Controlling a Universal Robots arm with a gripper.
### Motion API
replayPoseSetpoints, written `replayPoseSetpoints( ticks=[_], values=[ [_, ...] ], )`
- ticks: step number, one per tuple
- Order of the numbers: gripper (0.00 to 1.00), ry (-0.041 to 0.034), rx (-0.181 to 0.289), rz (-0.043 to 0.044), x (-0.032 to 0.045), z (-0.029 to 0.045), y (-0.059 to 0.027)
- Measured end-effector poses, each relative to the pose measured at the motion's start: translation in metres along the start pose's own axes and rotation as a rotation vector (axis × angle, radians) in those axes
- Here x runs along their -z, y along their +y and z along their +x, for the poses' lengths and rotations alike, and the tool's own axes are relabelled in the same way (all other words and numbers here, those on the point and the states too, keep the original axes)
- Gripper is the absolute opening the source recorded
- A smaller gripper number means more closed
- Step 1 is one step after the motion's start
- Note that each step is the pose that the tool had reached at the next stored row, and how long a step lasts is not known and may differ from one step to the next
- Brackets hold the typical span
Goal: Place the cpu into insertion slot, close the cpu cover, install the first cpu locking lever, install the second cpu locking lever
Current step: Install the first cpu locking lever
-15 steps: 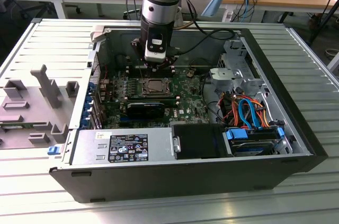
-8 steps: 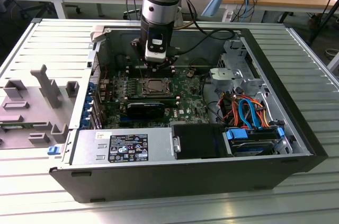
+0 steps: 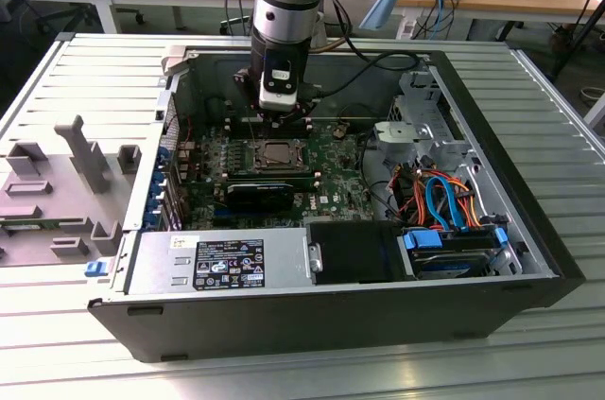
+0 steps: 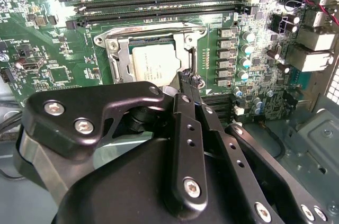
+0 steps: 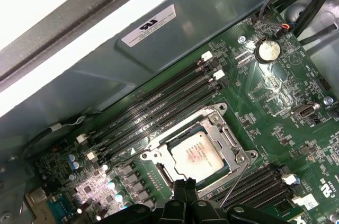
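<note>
The cpu (image 4: 153,64) lies flat in the insertion slot (image 4: 113,54), its silvery top showing through the window of the cpu cover (image 4: 183,37), which is folded down over it. In the first wrist view the cpu (image 5: 198,155) sits inside the cover frame (image 5: 225,136), and a thin wire locking lever (image 5: 241,179) angles away from the socket's side. My gripper (image 4: 188,82) is shut with nothing visible between its fingers, its tips right at the socket's edge. In the exterior view the gripper (image 3: 284,119) hangs just behind the socket (image 3: 277,151).
Long black memory slots (image 5: 159,110) run beside the socket toward the case wall (image 5: 106,70). A black card (image 3: 260,194) stands in front of the socket. The power supply (image 3: 222,263) and a drive bay with coloured cables (image 3: 444,201) fill the case's near side.
</note>
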State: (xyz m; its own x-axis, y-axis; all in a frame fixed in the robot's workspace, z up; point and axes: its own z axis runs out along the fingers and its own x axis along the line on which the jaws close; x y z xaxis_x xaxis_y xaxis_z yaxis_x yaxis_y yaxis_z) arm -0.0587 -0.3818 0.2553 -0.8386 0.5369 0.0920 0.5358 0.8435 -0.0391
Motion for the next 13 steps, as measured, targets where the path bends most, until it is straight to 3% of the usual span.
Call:
replayPoseSetpoints(
  ticks=[13],
  values=[
    [0.11, -0.0004, 0.009, 0.0008, 0.0000, 0.0000, 0.0000]
  ],
)
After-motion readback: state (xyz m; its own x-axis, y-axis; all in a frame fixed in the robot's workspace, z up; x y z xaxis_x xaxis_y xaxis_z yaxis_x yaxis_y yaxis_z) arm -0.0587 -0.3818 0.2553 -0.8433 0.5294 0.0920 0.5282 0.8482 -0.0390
